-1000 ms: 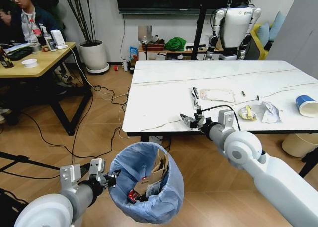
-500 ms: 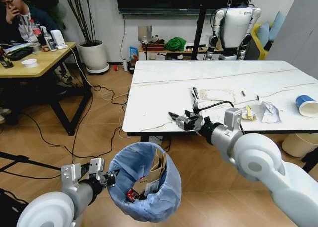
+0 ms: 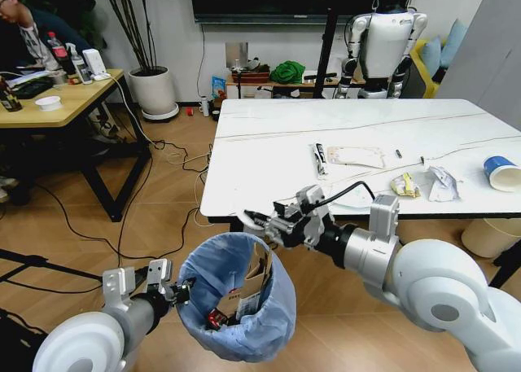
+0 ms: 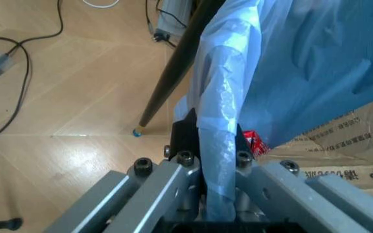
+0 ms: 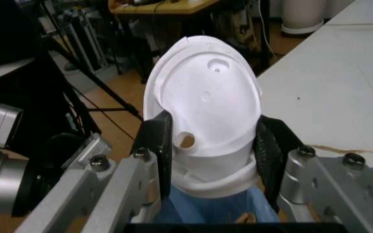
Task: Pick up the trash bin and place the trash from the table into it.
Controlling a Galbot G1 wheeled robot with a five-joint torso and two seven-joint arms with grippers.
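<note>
Lid (image 5: 206,116) between right gripper (image 5: 215,145) fingers, above bin (image 3: 236,299).

I count one round trash bin (image 3: 238,299) lined with crinkly light-blue plastic, clamped at its rim by my left gripper (image 3: 181,291). One white plastic lid (image 5: 206,116) sits pinched in my right gripper (image 3: 262,221). One blue-and-white paper cup (image 3: 501,173) lies on the one white marble-look table (image 3: 269,156).

You see a white marble tabletop (image 3: 269,156) with thin dark veins, a bin (image 3: 238,307) lined in crinkly light-blue plastic, brown cardboard (image 3: 259,273) inside it, a white plastic lid (image 5: 206,116) between black fingers (image 5: 272,150), and a blue-and-white cup (image 3: 501,173).
</note>
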